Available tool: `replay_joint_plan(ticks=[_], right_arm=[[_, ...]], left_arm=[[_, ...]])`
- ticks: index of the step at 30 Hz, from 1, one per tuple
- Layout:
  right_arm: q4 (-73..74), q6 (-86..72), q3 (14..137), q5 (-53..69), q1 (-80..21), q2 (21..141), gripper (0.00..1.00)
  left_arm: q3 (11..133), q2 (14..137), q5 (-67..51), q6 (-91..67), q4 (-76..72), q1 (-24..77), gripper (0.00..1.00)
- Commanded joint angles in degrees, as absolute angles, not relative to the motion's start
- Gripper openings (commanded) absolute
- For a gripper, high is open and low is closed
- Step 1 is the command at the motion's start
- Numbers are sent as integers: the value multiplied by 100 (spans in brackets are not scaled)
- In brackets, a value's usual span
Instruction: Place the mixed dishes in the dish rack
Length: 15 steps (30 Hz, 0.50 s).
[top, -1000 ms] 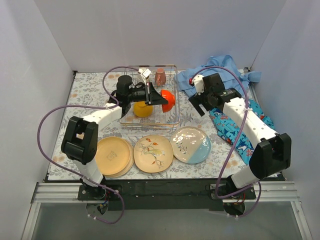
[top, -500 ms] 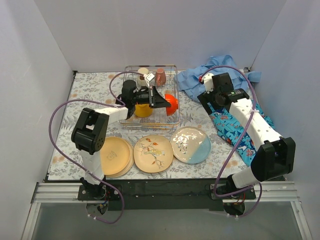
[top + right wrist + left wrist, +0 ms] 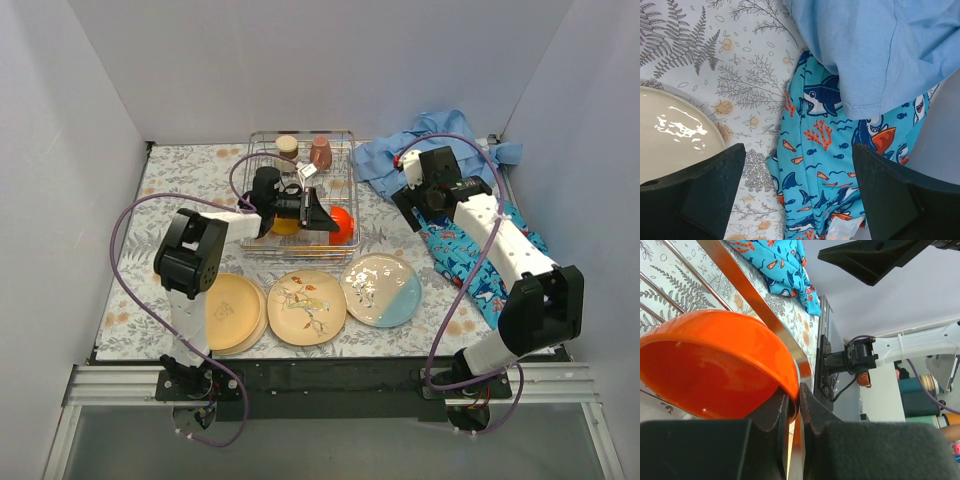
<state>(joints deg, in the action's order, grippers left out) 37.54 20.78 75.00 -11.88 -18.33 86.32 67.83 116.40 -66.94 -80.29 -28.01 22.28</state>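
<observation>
- Shifted toward near side of rack (image 3: 352, 190) since a second ago: left gripper (image 3: 795, 402), clenched on rim of orange bowl (image 3: 715, 370).
- Tilted on edge inside rack, by right wall; cups (image 3: 321, 152) behind.
- Right gripper (image 3: 797, 200) spread wide, empty, over shark cloth (image 3: 825, 150); plate (image 3: 670, 135) beside.
- Pinch on rim visible plainly from left wrist.

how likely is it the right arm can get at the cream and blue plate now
Probably yes. The right gripper hangs open and empty over the shark-print cloth beside the cream-and-blue plate, whose top is bare; the left gripper is at the dish rack, clamping the orange bowl.
</observation>
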Motion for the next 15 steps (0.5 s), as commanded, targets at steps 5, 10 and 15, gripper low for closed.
replay_joint_plan(ticks=[5, 10, 15], right_arm=[[3727, 2013, 7910, -1072, -1802, 8868, 95], [3691, 2013, 8059, -932, -1802, 9009, 95], [3691, 1986, 8235, -817, -1802, 9184, 95]], left_arm=[[7233, 11154, -6514, -6026, -198, 1794, 34], [7479, 10679, -5565, -4827, 1168, 1574, 48], [7664, 10311, -5502, -4597, 1477, 1538, 53]])
